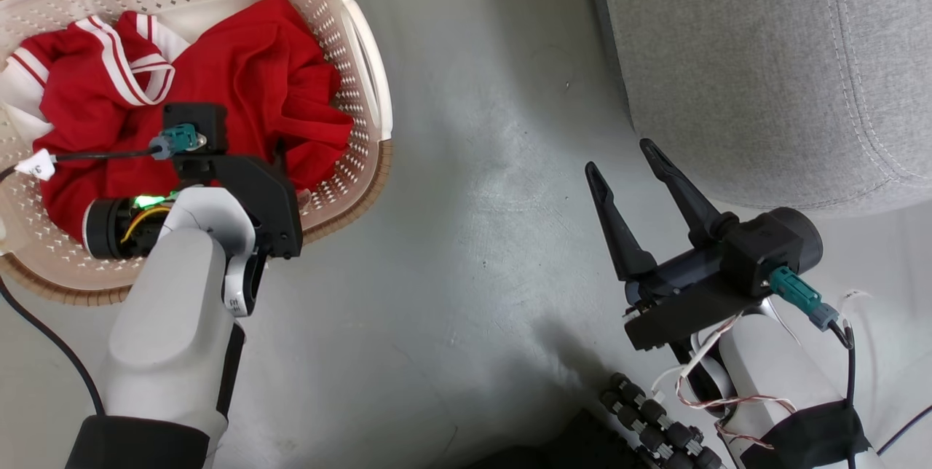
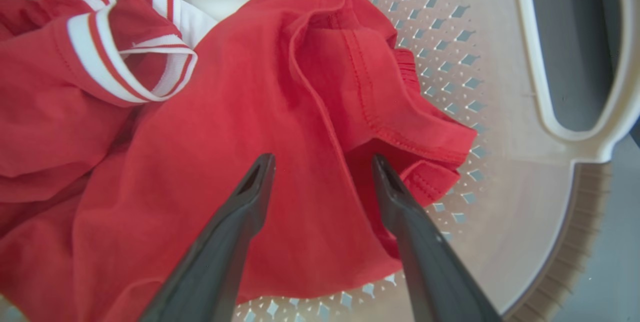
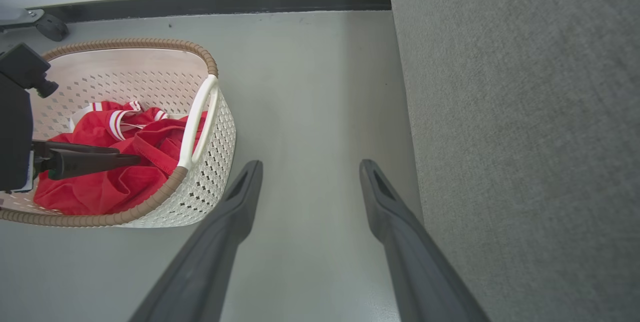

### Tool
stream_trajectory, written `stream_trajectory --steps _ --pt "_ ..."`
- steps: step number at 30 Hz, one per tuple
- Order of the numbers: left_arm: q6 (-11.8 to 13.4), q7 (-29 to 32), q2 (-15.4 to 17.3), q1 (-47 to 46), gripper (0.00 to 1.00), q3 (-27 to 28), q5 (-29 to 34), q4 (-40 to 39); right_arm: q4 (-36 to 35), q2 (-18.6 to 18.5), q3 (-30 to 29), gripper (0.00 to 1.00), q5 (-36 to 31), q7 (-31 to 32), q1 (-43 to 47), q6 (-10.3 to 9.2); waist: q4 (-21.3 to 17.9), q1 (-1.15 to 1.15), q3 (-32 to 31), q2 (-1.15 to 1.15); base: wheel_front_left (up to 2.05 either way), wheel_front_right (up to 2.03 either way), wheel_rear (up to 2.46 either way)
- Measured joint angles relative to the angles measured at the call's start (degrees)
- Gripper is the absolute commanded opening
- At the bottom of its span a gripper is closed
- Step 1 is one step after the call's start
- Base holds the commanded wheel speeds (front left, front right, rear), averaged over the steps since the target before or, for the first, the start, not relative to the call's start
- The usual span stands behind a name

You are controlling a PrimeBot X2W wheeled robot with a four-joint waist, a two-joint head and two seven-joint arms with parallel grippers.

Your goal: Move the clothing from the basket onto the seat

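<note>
The red clothing [image 1: 247,68] with white striped trim lies crumpled in the cream perforated basket [image 1: 368,54] at the upper left. My left gripper [image 2: 322,162] points down into the basket, open, its fingertips just above the red clothing [image 2: 225,137] and holding nothing. The basket wall [image 2: 500,187] and a handle are to its right. My right gripper [image 1: 620,156] hangs open and empty over the floor, close to the rounded corner of the grey seat [image 1: 764,68]. In the right wrist view the right gripper [image 3: 310,166] is between the basket [image 3: 210,182] and the seat [image 3: 525,137].
Grey floor [image 1: 473,163] separates the basket from the seat. A wall with a dark baseboard [image 3: 225,2] runs behind the basket, with a caster wheel [image 3: 50,27] at its left end. Loose cables [image 1: 728,396] hang by my right arm, and dark knobbed hardware [image 1: 655,425] is at the bottom edge.
</note>
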Motion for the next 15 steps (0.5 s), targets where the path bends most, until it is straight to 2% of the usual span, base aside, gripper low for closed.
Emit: stream_trajectory --steps 15 --pt "0.51 -0.51 0.58 -3.42 1.00 -0.19 0.85 1.89 -0.85 0.01 -0.46 1.00 -0.05 -0.01 -0.20 0.00 -0.06 0.00 3.63 0.00 0.00 0.00 0.00"
